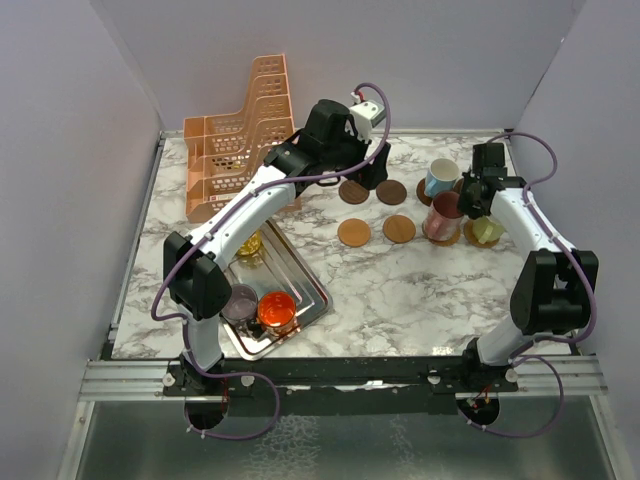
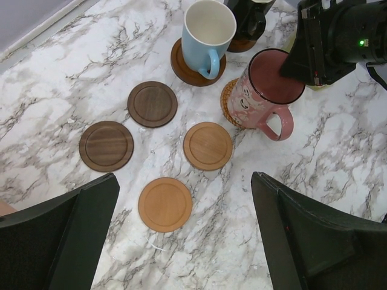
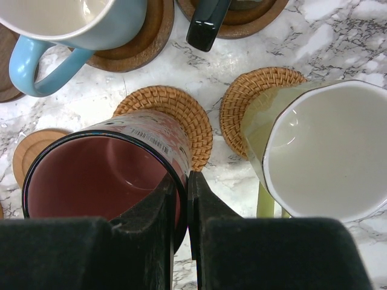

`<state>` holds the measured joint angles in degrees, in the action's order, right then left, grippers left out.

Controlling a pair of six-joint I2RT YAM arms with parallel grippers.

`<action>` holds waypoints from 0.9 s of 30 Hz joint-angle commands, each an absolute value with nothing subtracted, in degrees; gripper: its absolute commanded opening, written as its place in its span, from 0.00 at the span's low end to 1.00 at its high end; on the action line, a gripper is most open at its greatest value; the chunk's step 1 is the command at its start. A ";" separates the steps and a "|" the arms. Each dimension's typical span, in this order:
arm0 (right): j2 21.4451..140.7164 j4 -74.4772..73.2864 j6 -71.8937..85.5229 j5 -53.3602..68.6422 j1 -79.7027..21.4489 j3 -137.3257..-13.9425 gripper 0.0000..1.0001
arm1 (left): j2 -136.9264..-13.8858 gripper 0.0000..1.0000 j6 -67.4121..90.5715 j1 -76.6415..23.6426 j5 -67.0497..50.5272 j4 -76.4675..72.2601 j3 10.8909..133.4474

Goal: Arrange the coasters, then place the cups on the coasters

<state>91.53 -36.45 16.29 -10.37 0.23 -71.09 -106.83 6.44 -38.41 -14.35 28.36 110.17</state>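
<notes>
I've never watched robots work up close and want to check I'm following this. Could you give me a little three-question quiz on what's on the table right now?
1. In the left wrist view, how many bare wooden coasters lie on the table with no cup on them?
2. True or false: the left gripper is open and holding nothing.
3. Which cup does the right gripper pinch by its rim? A. light blue B. pink C. orange

Key: 1. Four. 2. True. 3. B, the pink cup.
</notes>
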 commanded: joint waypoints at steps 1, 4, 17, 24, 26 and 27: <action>91.14 -33.68 17.80 -10.80 1.20 -74.14 0.01 | -103.81 0.95 6.05 -38.23 -16.05 27.40 109.63; 91.16 -33.55 17.69 -10.61 1.49 -74.22 0.01 | -103.63 0.96 6.13 -38.16 -16.32 27.41 109.54; 92.56 -34.01 17.59 -10.74 2.11 -74.96 0.01 | -102.88 0.96 6.23 -38.14 -16.95 27.28 108.92; 92.84 -34.28 17.31 -11.52 2.20 -74.85 0.01 | -102.71 0.97 6.28 -38.06 -17.30 27.21 108.63; 92.74 -34.00 17.25 -11.56 2.28 -74.53 0.01 | -102.72 0.97 6.26 -38.06 -17.36 27.16 108.63; 92.74 -33.89 17.27 -11.52 2.28 -74.45 0.01 | -102.74 0.97 6.29 -38.06 -17.46 27.24 108.61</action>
